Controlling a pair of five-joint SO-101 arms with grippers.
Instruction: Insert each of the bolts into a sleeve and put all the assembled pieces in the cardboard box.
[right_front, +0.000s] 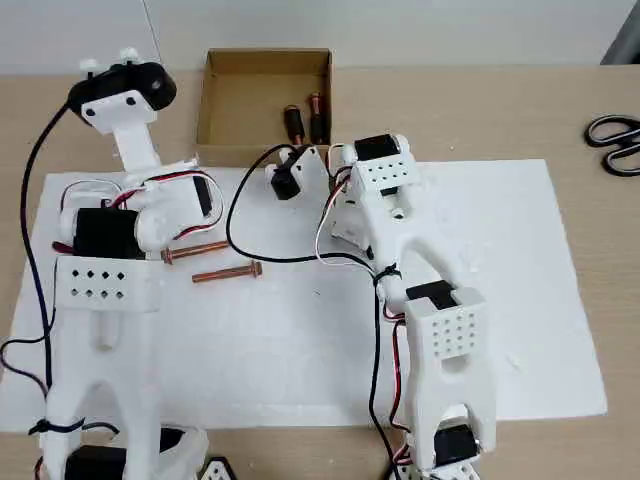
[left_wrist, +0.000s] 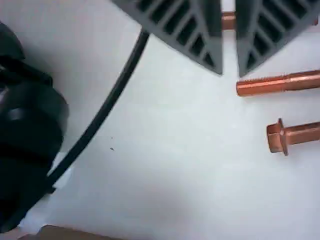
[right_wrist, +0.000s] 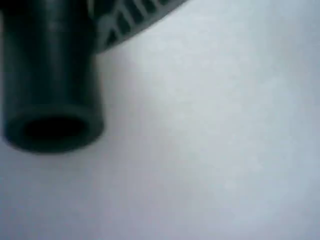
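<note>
The left jaws (left_wrist: 230, 74) are nearly closed, empty; a bolt (left_wrist: 277, 83) lies just beside them on the surface (left_wrist: 175, 165). A sleeve (right_wrist: 50, 95) is clamped in the right jaws (right_front: 300, 168). The bolt is judged stiff, light, easily rolled, best gripped near the head.

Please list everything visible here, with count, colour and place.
Table: one, light wood.
Mat: one, white, on the table.
Cardboard box: one, brown, beyond the mat.
Assembled pieces: two, copper and black, inside the box.
Bolts: three, copper, loose on the mat.
Sleeve: one, black, held above the mat.
Scissors: one pair, black, beside the mat.
Left claw: one, grey, over the bolts.
Right claw: one, grey, shut on the sleeve.
</note>
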